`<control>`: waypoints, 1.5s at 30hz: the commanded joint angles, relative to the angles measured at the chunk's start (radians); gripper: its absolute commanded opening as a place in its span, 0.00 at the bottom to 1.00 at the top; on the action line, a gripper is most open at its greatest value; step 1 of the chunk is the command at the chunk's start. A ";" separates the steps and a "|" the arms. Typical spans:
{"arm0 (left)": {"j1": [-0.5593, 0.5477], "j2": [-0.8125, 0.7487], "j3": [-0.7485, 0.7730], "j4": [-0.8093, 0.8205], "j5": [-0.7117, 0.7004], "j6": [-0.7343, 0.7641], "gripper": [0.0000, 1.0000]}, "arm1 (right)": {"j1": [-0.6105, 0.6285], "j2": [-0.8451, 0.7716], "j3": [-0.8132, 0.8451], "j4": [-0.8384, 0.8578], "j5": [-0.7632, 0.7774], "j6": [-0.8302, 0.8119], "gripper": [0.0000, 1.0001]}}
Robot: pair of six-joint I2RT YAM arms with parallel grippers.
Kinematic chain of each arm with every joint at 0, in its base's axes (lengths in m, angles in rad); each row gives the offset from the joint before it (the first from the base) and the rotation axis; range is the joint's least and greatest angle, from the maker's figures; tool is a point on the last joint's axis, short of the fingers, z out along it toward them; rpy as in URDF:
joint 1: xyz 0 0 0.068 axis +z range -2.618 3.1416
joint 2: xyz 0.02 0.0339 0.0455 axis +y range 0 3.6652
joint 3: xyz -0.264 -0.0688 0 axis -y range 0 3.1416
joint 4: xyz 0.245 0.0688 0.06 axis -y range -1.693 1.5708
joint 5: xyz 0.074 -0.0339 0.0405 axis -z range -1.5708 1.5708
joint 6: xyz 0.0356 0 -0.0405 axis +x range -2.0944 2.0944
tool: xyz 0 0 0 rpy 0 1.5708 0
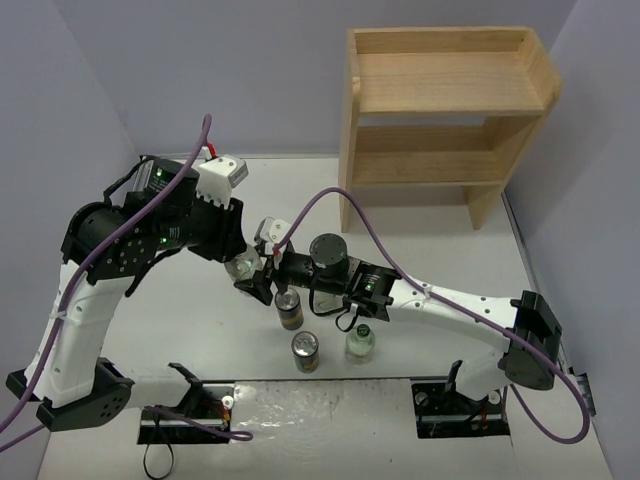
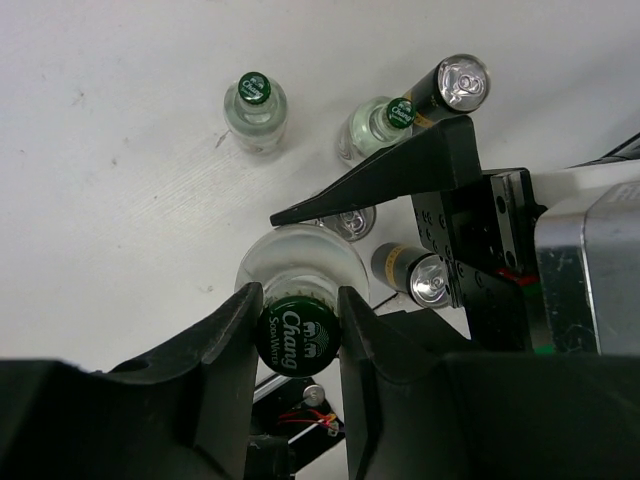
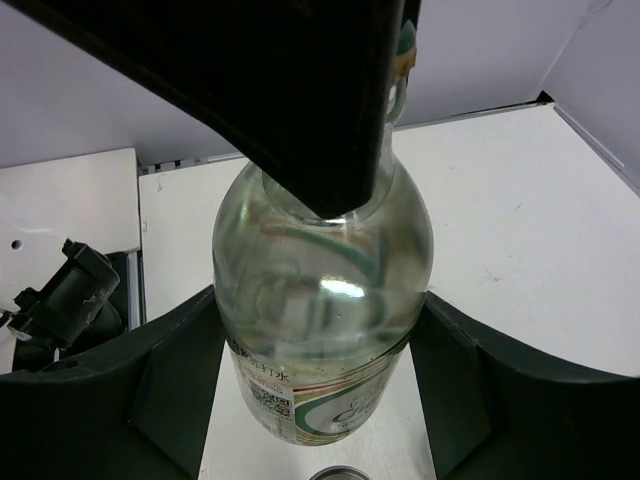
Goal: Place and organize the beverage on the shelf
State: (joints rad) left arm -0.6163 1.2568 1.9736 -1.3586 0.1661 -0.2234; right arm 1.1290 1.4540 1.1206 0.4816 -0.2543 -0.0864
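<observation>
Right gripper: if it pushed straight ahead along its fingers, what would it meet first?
The clear bottle, which stands between the right gripper and its fingers, its cap pinched by the left gripper. The gap to the palm is unclear.

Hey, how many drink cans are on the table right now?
3, seen from the left wrist: far can beside a standing bottle; middle can half hidden under the right gripper's finger; near can lower in frame. Others could be hidden.

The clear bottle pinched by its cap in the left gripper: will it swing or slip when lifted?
Likely rigid and fragile: the bottle looks like glass. Held at the cap by the left gripper, it may pivot. Its smooth round body could slip.
</observation>
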 commanded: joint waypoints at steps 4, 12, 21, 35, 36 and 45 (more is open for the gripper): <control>-0.010 0.013 0.131 0.105 0.064 0.001 0.02 | 0.008 -0.024 0.028 0.107 -0.052 -0.007 0.00; -0.010 0.032 0.186 0.148 0.065 -0.002 0.70 | 0.006 -0.092 -0.013 0.291 -0.076 0.047 0.00; -0.007 0.130 0.454 0.127 -0.282 -0.056 0.94 | -0.015 -0.208 0.002 0.241 0.033 -0.021 0.00; -0.005 -0.281 -0.318 0.472 -0.617 -0.022 0.94 | -0.259 -0.449 0.151 -0.185 0.604 0.010 0.00; -0.007 -0.328 -0.372 0.484 -0.623 -0.024 0.94 | -0.274 -0.448 0.177 -0.210 0.657 -0.019 0.00; -0.007 -0.384 -0.647 0.507 -0.628 -0.027 0.94 | -0.573 -0.287 0.549 -0.354 0.560 -0.021 0.00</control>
State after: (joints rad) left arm -0.6224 0.8654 1.3373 -0.9085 -0.4614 -0.2642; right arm 0.6064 1.1275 1.5024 -0.0044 0.3374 -0.0994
